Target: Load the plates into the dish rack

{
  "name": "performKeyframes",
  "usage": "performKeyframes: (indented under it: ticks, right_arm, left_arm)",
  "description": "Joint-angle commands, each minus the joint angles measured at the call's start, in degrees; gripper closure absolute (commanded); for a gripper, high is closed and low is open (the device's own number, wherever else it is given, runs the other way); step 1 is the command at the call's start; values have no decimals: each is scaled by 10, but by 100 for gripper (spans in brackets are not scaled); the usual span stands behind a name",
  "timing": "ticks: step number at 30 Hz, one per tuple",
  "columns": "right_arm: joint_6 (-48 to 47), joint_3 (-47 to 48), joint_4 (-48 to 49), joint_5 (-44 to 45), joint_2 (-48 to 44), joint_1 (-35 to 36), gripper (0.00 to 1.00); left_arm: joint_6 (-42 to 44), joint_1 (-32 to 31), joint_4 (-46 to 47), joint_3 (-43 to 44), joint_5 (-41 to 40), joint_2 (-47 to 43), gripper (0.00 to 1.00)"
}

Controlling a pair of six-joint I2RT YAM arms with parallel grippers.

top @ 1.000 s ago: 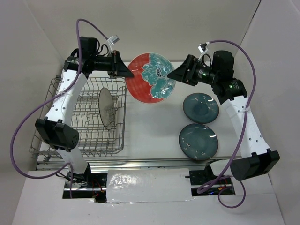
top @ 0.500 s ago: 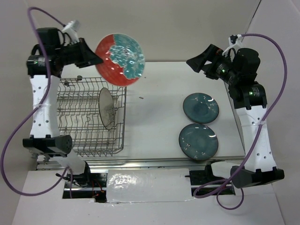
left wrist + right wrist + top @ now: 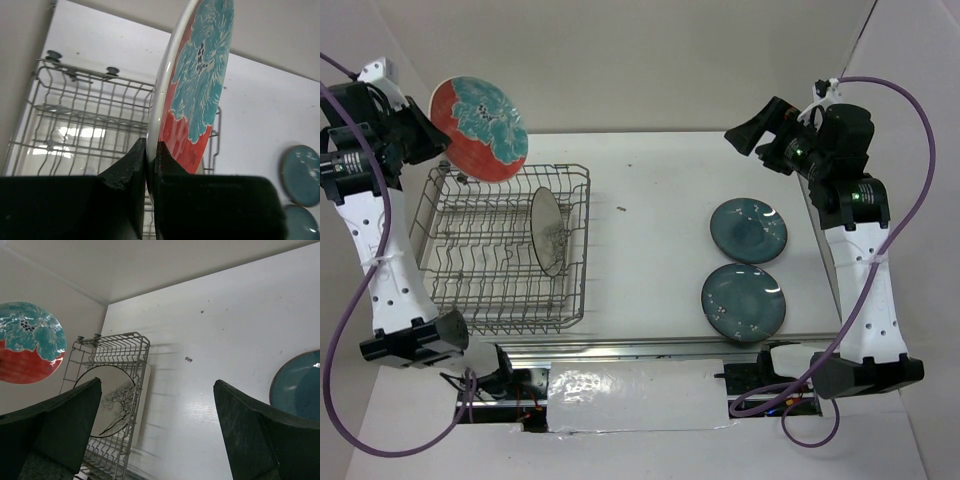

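- One of four is loaded — the cream round ceramic plate with a grey tree pattern (image 3: 548, 232) stands on edge in the grey wire dish rack (image 3: 470, 285), by the left edge of the tabletop (image 3: 650, 240).
- Three remain. The red round plate with teal flowers (image 3: 477, 128) is in the air over the far left corner. A speckled dark teal round plate (image 3: 748, 229) and its twin (image 3: 743, 301) lie flat near the right edge.
- The left gripper (image 3: 151, 155) pinches the red plate's rim, plate roughly upright, arm raised high.
- The right gripper (image 3: 750, 125) hangs spread wide and empty — over the far right corner.
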Motion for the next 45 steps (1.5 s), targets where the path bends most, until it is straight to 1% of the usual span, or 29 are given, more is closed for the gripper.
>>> performKeyframes:
  ticks: [1, 2, 5, 8, 10, 14, 15, 17, 20, 22, 23, 25, 26, 27, 29, 30, 33, 37, 42, 43, 45]
  right_arm:
    - [0, -2, -6, 2, 10, -3, 0]
    - [2, -3, -3, -2, 13, -4, 0]
    - [9, -9, 7, -26, 20, -5, 1]
    - [9, -15, 7, -37, 26, -4, 1]
    - [9, -21, 11, -40, 27, -5, 1]
    - [11, -38, 15, -54, 27, -4, 1]
    - [11, -41, 15, -58, 28, -4, 1]
    - [11, -47, 15, -60, 26, -4, 1]
    - [9, -53, 16, -60, 25, -5, 1]
    - [9, -58, 16, -61, 22, -4, 1]
    - [10, -59, 19, -63, 21, -5, 1]
    - [12, -60, 20, -66, 20, -4, 1]
    - [13, -60, 21, -67, 19, -4, 1]
    - [13, -61, 21, -68, 19, -4, 1]
    - [14, -62, 22, -68, 18, -4, 1]
    - [14, -61, 21, -68, 18, -4, 1]
    - [18, -66, 23, -69, 16, -4, 1]
    - [16, -70, 22, -67, 13, -3, 1]
    - [20, -72, 24, -70, 13, -2, 1]
    - [20, -71, 27, -72, 13, -3, 1]
    - [22, -70, 27, -73, 15, -1, 1]
  left_arm:
    - [32, -1, 135, -65, -18, -83, 100]
    - [44, -1, 153, -78, -40, -100, 100]
    - [69, -1, 150, -83, -82, -105, 100]
    - [81, 0, 158, -107, -144, -122, 100]
    - [77, -1, 158, -126, -163, -134, 100]
    - [81, -10, 161, -168, -171, -155, 100]
    - [82, -13, 163, -185, -192, -157, 100]
    - [81, -17, 163, -208, -191, -168, 100]
    - [71, -32, 158, -239, -169, -181, 100]
    - [65, -44, 156, -261, -140, -190, 100]
    - [58, -51, 160, -271, -112, -198, 100]
    - [48, -62, 163, -304, -98, -206, 100]
    - [41, -80, 159, -314, -103, -210, 100]
    - [37, -91, 152, -329, -134, -209, 100]
    - [39, -117, 156, -348, -162, -211, 100]
    - [38, -135, 154, -359, -189, -213, 100]
    - [42, -156, 160, -370, -228, -221, 100]
    - [46, -184, 152, -375, -268, -219, 100]
    - [50, -192, 157, -394, -292, -224, 100]
    - [56, -210, 160, -399, -301, -221, 100]
    - [56, -213, 161, -405, -306, -220, 100]
